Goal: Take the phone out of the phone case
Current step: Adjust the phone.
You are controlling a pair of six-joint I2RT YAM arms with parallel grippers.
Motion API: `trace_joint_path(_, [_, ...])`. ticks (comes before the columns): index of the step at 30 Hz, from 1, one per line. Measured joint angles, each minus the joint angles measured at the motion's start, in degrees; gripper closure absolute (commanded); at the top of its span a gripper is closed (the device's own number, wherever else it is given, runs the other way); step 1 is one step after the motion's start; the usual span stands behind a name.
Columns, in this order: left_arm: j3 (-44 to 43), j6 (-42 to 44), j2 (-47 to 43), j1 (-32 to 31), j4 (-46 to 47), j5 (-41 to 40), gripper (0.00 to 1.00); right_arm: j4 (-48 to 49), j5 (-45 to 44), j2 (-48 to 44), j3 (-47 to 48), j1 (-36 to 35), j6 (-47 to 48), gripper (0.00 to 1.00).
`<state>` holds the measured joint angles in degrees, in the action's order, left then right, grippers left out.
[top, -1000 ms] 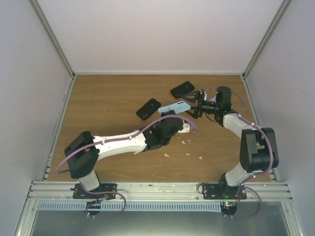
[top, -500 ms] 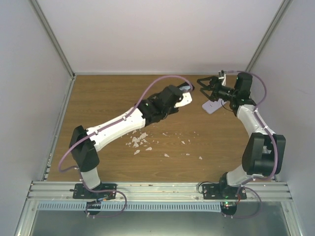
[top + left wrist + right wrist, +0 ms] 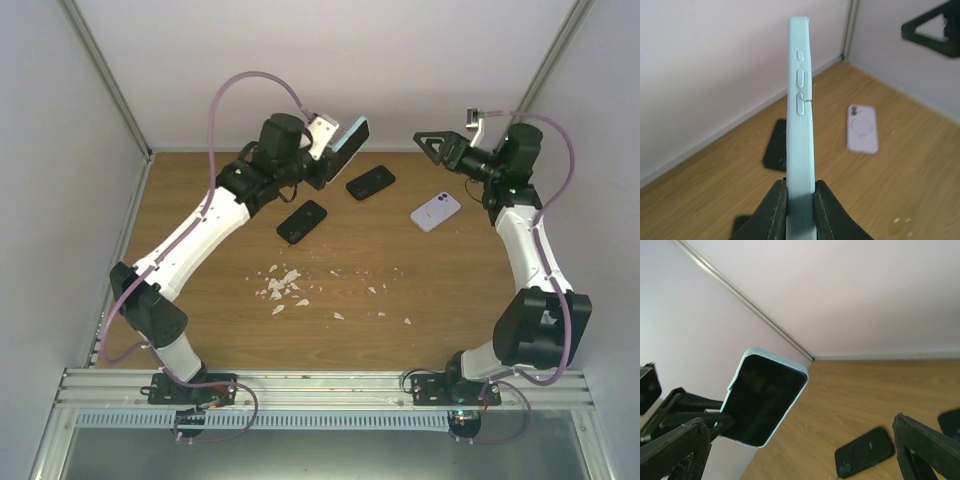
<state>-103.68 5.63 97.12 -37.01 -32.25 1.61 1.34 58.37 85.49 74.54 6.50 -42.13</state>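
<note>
One aqua phone case, dark phone inside.

Top external cam: fixed high, behind the arm bases, looks down & fwd over the whole brown wooden table. It's far off, w/ both arms in frame. Left wrist cam: v. close behind the left arm's black fingers, sights along the edge of the light-blue rubbery phone case twd the back-right corner. Right wrist cam: looks leftwards btw the right arm's black fingers, tilted up at the walls. All three share the blue case. Left wrist & top also share the lilac phone-shaped slab.
</note>
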Motion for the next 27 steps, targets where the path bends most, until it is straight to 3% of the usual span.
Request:
trace_joint_path(6, [4.50,-9.94,-4.98,3.30,8.35,11.67,1.00,9.86,1.64,-1.14,0.00,-0.07,-3.98,0.00])
trace_joint_path(14, [7.34,-25.24,-8.66,6.25,19.74,25.81,1.00,27.19,2.38,-1.05,-3.69,-3.91,-17.51,0.00])
trace_joint_path(21, [12.90,-38.42,-8.90,8.15,28.85,32.65,1.00,38.64,2.25,-1.09,-4.28,-8.20,-27.82,0.03])
trace_joint_path(27, [15.45,-47.28,-8.68,8.20,34.88,36.30,1.00,40.96,1.60,-1.09,-5.14,-9.53,-32.41,0.11])
